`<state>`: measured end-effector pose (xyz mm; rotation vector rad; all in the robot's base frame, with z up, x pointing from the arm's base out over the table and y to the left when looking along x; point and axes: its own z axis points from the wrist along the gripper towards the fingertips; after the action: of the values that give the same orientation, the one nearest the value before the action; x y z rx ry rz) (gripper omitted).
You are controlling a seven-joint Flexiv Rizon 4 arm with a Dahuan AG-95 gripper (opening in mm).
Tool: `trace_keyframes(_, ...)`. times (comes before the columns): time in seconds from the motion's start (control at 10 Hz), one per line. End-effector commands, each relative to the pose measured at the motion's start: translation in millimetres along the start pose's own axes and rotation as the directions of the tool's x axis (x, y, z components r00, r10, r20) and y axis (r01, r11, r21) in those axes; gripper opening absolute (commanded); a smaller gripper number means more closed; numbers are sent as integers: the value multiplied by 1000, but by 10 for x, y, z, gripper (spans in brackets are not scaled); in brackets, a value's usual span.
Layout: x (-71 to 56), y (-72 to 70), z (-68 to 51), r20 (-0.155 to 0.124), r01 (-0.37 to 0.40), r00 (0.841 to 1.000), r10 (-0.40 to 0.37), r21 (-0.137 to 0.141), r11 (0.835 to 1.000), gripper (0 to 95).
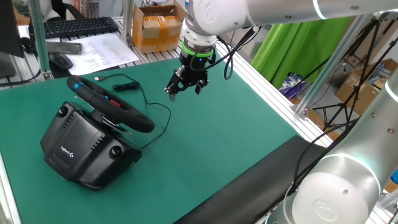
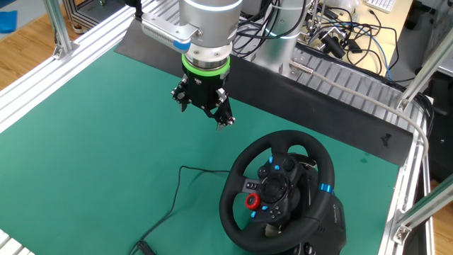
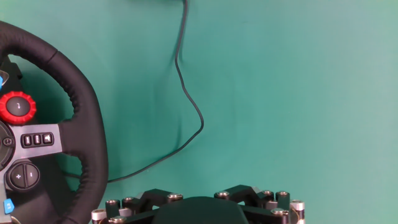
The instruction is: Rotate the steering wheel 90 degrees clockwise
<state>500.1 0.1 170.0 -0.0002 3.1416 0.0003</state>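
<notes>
The steering wheel (image 1: 118,107) is a black round rim with a blue stripe and a red button, mounted on a bulky black base (image 1: 81,149) at the left of the green mat. It also shows in the other fixed view (image 2: 233,193) and at the left edge of the hand view (image 3: 81,112). My gripper (image 1: 185,89) hangs in the air above the mat, beside the wheel and clear of it, also seen in the other fixed view (image 2: 204,113). Its fingers stand apart and hold nothing. The hand view shows only the gripper's knuckles, not the fingertips.
A thin black cable (image 1: 158,111) runs from the wheel base across the mat, under the gripper's side (image 3: 186,93). Beyond the mat lie a black keyboard (image 1: 81,26), a mouse (image 1: 60,60), papers (image 1: 106,50) and a cardboard box (image 1: 158,28). Aluminium frame rails border the mat.
</notes>
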Motion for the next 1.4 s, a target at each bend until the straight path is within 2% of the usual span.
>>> trace_keyframes(0.1,1,-1,0,0,0,1000,0,0,1000,950)
trace_keyframes(0.2,11,1,5,-29,-523,850,526,-164,836,0)
trace_keyframes(0.5,141,14,53,3,-497,863,505,-170,851,0)
trace_keyframes(0.6,172,16,54,2,-487,869,494,-163,858,0)
trace_keyframes(0.7,174,25,9,-19,-491,870,493,-134,861,0)
trace_keyframes(0.8,168,37,-23,-33,-507,861,507,-130,852,0)
trace_keyframes(1.0,195,152,-115,-43,-574,818,574,-126,809,0)
trace_keyframes(1.3,311,409,-263,-79,-641,768,636,-104,761,0)
trace_keyframes(1.4,373,510,-329,-80,-657,754,652,-99,747,0)
